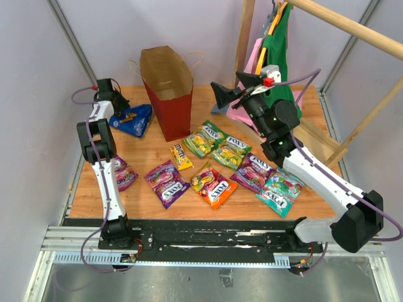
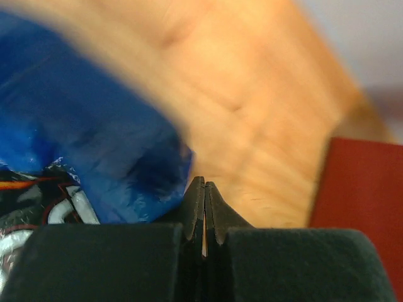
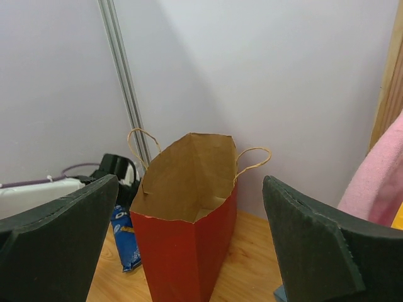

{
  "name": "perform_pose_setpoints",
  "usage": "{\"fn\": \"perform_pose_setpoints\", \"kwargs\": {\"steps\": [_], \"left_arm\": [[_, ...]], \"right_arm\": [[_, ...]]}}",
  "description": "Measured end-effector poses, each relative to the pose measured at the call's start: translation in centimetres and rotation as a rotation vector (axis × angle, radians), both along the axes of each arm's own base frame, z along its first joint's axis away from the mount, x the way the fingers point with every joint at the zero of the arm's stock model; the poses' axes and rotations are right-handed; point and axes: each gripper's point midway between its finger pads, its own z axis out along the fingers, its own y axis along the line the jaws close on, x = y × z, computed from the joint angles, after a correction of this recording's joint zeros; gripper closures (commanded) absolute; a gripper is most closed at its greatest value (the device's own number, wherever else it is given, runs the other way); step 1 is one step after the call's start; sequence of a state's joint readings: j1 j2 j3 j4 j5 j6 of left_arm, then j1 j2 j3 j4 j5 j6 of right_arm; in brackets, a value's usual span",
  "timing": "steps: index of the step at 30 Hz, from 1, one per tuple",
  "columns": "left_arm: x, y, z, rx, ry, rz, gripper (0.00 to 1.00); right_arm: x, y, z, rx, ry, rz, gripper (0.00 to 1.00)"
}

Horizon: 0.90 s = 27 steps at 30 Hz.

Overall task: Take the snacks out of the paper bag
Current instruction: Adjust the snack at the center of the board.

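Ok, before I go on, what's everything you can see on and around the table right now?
paper bag: one, dark red outside, brown inside, upright at far side
blue packet: one, blue, left of the bag
purple packets: three, purple, left edge, centre, right of centre
green packets: two, green, right of the bag's base
yellow packet: one, yellow, in front of the bag
orange packet: one, orange, near centre, beside a yellow-green packet
teal packet: one, teal, near right
garments: pink and green, hanging far right
wooden frame: one, pale, far right
table: one, wood
left gripper: shut, by the blue packet
right gripper: open, raised, facing the bag
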<state>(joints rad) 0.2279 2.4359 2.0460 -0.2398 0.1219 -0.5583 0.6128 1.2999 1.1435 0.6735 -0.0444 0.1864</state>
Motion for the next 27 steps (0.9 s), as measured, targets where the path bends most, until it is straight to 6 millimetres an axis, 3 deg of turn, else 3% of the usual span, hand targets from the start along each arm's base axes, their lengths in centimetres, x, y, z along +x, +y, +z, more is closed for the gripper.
{"fn": "perform_pose_setpoints", "kwargs": {"steps": [2, 8, 11, 15, 21, 23, 25, 27], "left_arm": [[-0.6, -0.5, -3.9, -0.05, 0.073, 0.009, 0.99], [-0.3, -0.1, -3.0, -0.055, 0.053, 0.003, 0.99], [-0.2, 0.1, -1.4, -0.046, 0.034, 0.0, 0.99], [-1.0, 0.0, 4.2, -0.015, -0.039, -0.006, 0.99], [-6.0, -0.3, 17.8, 0.077, -0.273, 0.025, 1.0], [-7.3, -0.3, 20.8, 0.099, -0.337, 0.043, 0.99], [-8.0, 0.1, 21.8, 0.102, -0.367, 0.058, 0.99], [-8.1, 0.8, 20.6, 0.092, -0.353, 0.077, 1.0]], "right_arm": [[-0.1, 0.0, 0.1, -0.001, -0.002, -0.001, 0.02], [-0.2, -0.2, 0.2, -0.005, -0.005, -0.004, 0.02], [-0.2, -0.2, 0.2, -0.005, -0.005, -0.004, 0.02], [-0.2, -0.2, 0.2, -0.005, -0.005, -0.003, 0.02], [-0.2, -0.2, 0.1, -0.005, -0.004, -0.003, 0.02], [-0.2, -0.2, 0.1, -0.005, -0.004, -0.003, 0.02], [-0.2, -0.1, 0.1, -0.005, -0.004, -0.003, 0.02], [-0.2, -0.2, 0.0, -0.006, -0.002, -0.003, 0.02]]}}
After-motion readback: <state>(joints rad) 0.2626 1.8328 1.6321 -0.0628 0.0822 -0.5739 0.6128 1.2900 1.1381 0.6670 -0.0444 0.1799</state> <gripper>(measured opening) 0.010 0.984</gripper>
